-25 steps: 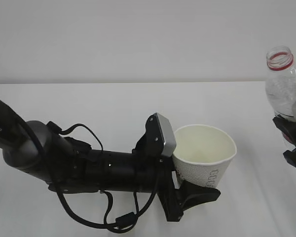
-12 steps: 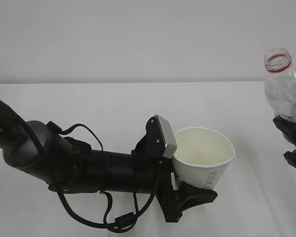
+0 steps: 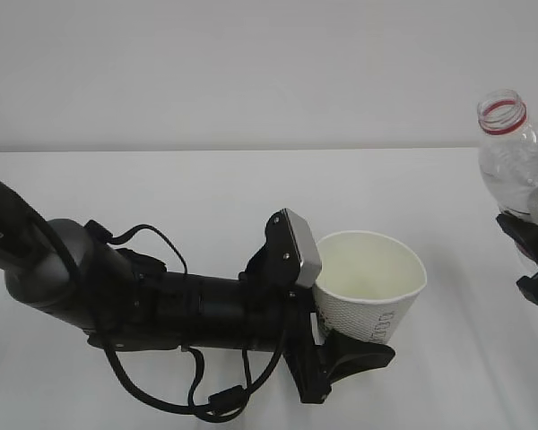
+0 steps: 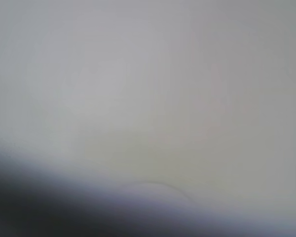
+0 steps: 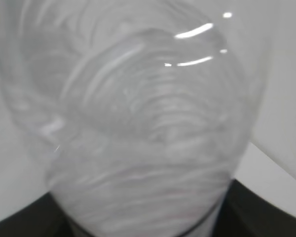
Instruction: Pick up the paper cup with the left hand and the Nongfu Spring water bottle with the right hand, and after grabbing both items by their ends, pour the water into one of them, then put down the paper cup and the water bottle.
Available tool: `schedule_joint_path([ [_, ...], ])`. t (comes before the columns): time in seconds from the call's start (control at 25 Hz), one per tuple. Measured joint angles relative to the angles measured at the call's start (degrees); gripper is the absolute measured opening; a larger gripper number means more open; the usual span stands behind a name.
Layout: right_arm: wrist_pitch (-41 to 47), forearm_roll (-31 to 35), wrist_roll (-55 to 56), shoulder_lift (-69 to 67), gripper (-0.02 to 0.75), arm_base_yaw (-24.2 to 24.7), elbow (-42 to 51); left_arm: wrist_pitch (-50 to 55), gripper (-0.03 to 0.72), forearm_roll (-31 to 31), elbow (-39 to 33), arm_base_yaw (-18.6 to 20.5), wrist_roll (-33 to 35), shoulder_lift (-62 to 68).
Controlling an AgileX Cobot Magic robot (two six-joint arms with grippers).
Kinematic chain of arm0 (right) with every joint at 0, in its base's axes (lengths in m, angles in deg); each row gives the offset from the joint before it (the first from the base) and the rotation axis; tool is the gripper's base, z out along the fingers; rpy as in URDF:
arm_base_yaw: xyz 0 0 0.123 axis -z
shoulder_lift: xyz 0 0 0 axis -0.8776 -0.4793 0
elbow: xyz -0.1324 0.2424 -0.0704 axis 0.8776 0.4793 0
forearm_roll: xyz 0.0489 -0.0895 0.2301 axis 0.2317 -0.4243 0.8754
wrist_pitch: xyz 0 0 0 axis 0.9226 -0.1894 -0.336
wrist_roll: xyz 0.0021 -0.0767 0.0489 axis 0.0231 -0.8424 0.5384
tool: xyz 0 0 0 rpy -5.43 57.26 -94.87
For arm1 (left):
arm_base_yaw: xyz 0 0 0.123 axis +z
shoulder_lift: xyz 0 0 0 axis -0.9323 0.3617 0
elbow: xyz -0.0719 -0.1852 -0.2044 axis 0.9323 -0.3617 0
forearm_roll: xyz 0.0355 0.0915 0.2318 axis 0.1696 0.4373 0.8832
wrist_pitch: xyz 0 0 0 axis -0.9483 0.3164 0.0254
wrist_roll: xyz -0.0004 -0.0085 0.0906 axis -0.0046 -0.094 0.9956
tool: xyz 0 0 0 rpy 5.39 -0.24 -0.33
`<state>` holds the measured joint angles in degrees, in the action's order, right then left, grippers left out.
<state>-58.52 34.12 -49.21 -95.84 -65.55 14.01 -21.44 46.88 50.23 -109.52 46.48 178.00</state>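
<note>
The white paper cup hangs above the table at centre right, mouth up and tilted slightly. My left gripper is shut on its lower side, with one black finger under it. The left wrist view is only a pale blur. At the right edge the clear Nongfu Spring water bottle stands upright and uncapped, its red neck ring showing. My right gripper is shut on its lower body. The ribbed bottle fills the right wrist view, with a dark finger at a bottom corner. I cannot make out water in either one.
The white table runs back to a pale wall. The long black left arm, with looping cables, lies across the front left of the table.
The bottle has shifted slightly left and up in the right gripper. The cup sank a little early on and has since stayed put.
</note>
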Motion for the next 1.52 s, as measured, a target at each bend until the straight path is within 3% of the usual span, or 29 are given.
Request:
schedule_joint_path([
  [1.0, -2.81, -0.09, -0.46, 0.00, 0.415, 0.00, 0.09, 0.09, 0.517, 0.00, 0.00, 0.00, 0.00, 0.00],
  [1.52, -2.81, -0.21, -9.45, 0.00, 0.412, 0.00, 0.09, -0.93, 0.517, 0.00, 0.00, 0.00, 0.00, 0.00],
])
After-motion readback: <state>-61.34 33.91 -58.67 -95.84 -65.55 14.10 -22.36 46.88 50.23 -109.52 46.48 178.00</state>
